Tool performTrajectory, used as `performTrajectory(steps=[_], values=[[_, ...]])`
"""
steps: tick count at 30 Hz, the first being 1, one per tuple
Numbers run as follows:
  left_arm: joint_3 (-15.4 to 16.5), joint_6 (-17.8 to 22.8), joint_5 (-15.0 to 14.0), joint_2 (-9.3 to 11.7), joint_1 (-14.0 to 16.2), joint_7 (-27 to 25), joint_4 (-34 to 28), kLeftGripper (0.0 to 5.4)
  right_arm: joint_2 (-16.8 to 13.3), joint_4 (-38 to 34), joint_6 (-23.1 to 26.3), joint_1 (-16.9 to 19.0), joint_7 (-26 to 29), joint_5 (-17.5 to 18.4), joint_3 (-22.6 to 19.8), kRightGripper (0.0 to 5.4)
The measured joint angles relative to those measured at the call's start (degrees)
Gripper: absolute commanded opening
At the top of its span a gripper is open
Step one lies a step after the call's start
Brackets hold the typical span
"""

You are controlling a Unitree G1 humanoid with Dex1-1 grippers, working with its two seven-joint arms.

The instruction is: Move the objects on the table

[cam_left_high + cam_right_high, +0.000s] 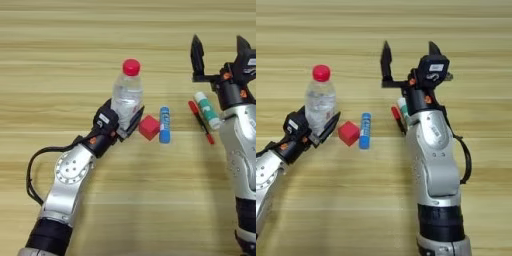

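left claw (pixel 125 121) pinching upright clear bottle (pixel 127 95) | right claw (pixel 221 52) spread, hovering well above white-and-green tube (pixel 206 110) | tube's long axis runs away from robot, right arm nearer

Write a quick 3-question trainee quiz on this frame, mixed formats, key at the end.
1. True or false: the left end effector is closed on the clear plastic bottle.
2. Multiple choice: what lies immediately right of the small red cube? A) the thin red pen B) the short blue tube C) the white-and-green tube
3. Fill in: the right end effector is raised above the table with its fingers ____ and holding nothing.

Key: 1 true; 2 B; 3 open
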Motion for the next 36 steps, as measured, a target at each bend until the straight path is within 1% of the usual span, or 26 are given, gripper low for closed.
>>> performTrajectory(steps=[3, 6, 11, 17, 18, 21, 24, 27, 33, 36], values=[[2.8, -0.2, -0.3, -0.3, -1.8, 3.0, 1.5, 3.14, -0.6, 3.7, 0.0, -0.7, -0.8, -0.1, -1.4, 5.4], [4.8, -0.5, -0.4, -0.5, -2.9, 5.2, 3.9, 3.14, -0.6, 4.1, 0.0, -1.2, -0.8, -0.1, -1.3, 5.4], [7.6, -1.6, -0.3, -0.4, -4.8, 8.2, 9.8, 3.14, -0.3, 4.2, -0.1, -1.4, -0.8, -0.6, -1.0, 5.4], [8.6, -2.1, -0.2, -0.4, -6.8, 9.7, 15.5, 3.13, -0.2, 4.7, -0.2, -1.9, -1.4, -1.4, -0.9, 5.4], [8.9, -2.3, -0.2, -0.4, -7.3, 10.2, 16.7, 3.13, -0.5, 5.9, -0.6, -2.6, -1.9, -2.1, -1.3, 5.4], [9.7, -2.8, -0.1, -0.3, -8.0, 11.3, 19.1, 3.13, -2.7, 11.9, -1.6, -5.1, -3.0, -3.0, -3.5, 5.4], [9.9, -3.7, 0.3, 0.0, -8.4, 11.9, 21.3, 3.13, -4.6, 16.4, -1.8, -5.8, -3.4, -2.9, -6.2, 5.4], [9.9, -4.0, 0.6, 0.1, -9.0, 12.5, 23.4, 3.13, -4.5, 17.6, -2.3, -5.8, -3.4, -2.5, -6.4, 5.4], [10.5, -4.7, 0.6, 0.1, -9.5, 12.7, 25.6, 3.13, -4.1, 17.6, -2.8, -6.5, -3.2, -2.3, -6.2, 5.4], [11.3, -5.3, -0.3, -0.1, -9.6, 12.6, 27.2, 3.13, -4.1, 17.6, -2.8, -6.7, -3.3, -2.3, -6.2, 5.4]])
